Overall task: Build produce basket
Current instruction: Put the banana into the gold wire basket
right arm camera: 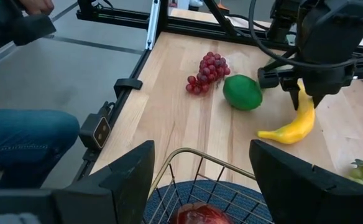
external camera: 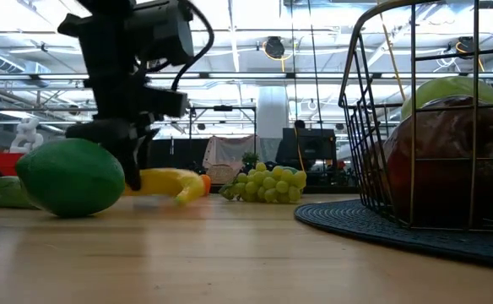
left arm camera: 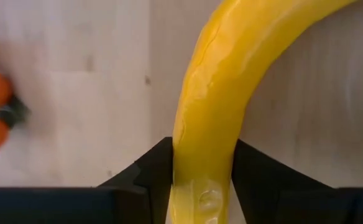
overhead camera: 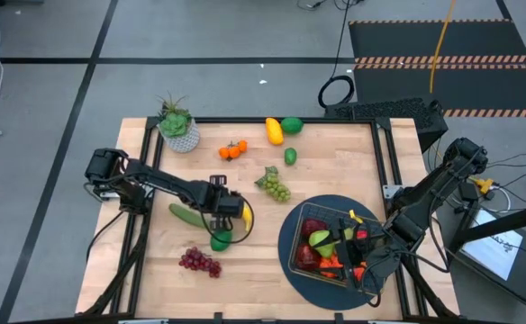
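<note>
Now the left gripper (right arm camera: 306,94) is down on the wooden surface (overhead camera: 335,180), with its two fingers pressed on one end of the banana (right arm camera: 291,126) (a green lime (right arm camera: 242,93) sits just beside it). Purple grapes (right arm camera: 206,73) lie near. The right gripper (overhead camera: 368,270) hangs open over the basket (overhead camera: 331,245), which holds some fruit and sits on a round mat (overhead camera: 285,243).

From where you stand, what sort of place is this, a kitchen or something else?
Probably a robotics lab or workshop, not a kitchen: the wooden table stands on a grey floor marked with black tape lines, cables trail beside it, and the low view shows an open industrial ceiling with strip lights.
</note>
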`<state>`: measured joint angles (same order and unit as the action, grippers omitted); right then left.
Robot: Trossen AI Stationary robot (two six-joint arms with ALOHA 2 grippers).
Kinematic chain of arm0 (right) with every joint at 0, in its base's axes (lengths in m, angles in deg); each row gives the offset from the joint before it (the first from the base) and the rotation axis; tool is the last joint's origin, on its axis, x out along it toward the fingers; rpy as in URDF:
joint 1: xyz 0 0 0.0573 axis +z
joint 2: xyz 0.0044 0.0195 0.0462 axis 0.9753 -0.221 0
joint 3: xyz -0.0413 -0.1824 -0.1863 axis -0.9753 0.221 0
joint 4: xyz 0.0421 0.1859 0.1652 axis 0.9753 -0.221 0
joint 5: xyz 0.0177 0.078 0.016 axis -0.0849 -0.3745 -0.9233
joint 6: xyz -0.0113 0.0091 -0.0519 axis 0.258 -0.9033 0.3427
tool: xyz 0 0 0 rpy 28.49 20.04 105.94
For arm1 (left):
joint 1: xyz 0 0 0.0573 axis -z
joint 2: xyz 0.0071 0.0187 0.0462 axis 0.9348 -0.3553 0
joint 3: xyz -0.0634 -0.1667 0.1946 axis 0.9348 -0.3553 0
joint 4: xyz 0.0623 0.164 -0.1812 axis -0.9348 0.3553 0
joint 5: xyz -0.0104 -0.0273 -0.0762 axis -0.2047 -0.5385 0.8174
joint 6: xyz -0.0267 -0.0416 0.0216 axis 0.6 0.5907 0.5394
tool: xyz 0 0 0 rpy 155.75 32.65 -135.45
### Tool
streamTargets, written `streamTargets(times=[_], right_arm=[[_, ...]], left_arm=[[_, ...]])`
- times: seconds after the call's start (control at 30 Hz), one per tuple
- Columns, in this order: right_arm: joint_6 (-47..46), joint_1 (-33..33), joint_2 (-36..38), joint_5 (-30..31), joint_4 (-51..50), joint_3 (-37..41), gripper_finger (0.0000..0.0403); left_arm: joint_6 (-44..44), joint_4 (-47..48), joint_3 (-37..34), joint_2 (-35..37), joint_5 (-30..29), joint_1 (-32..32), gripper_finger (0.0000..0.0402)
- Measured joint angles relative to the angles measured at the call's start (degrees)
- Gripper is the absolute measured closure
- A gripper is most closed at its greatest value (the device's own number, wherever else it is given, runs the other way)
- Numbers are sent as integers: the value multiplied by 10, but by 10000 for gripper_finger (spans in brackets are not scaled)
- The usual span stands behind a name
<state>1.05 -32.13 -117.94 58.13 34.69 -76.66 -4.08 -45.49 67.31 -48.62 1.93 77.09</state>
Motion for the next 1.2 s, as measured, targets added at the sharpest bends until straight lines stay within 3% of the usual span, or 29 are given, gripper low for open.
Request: streamTargets(times=[0.17,0.3,0.47,0.6,0.77,0.93,1.2], right_arm=[[-1,0,0,20,0,0,148],[-20,0,0,70,2,0,148],[-76,-11,0,148,19,15,148],[-121,-32,0,180,92,40,148],[-105,-52,0,180,153,60,148],[-67,-51,0,177,172,65,148],[-23,-33,27,30,147,65,148]], left_arm=[[9,40,55,0,-29,1,255],[27,82,121,0,-60,9,271],[8,85,190,0,-132,31,271],[-34,70,222,0,-212,56,261],[-104,62,251,1,-304,93,268],[-247,50,253,0,-335,122,270],[-414,23,253,0,-366,153,260]])
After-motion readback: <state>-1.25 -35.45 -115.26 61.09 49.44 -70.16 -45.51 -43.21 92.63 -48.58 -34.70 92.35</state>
